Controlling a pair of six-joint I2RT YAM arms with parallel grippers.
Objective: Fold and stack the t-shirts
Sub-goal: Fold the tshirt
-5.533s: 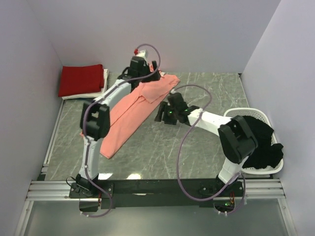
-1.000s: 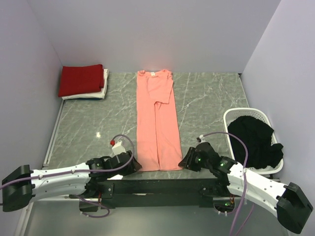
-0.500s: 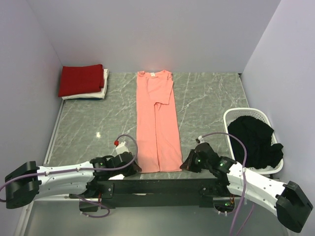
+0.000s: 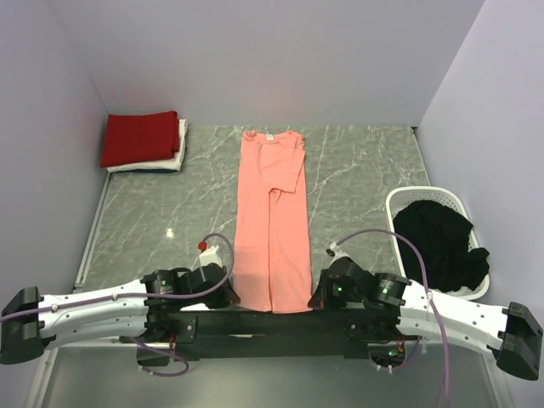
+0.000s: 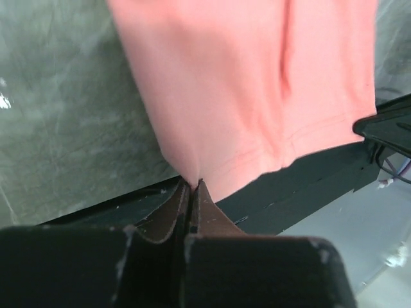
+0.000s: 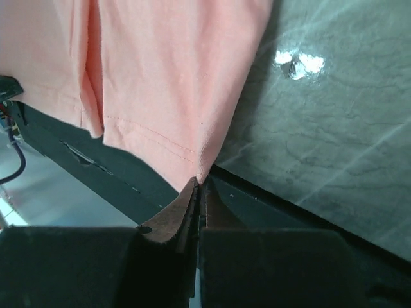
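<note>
A salmon-pink t-shirt lies as a long narrow strip down the middle of the table, collar at the far end. My left gripper is shut on its near left hem corner. My right gripper is shut on the near right hem corner. The hem hangs slightly over the table's near edge onto the black rail. A folded deep red t-shirt lies on a folded white t-shirt at the far left. A black t-shirt is heaped in the basket.
The white slatted basket stands at the right edge of the table. The black mounting rail runs along the near edge under both grippers. Walls close in the left, far and right sides.
Both grippers closed on the pink shirt's near hem corners. The shirt has since slid a little toward the near edge, its hem now over the rail.
</note>
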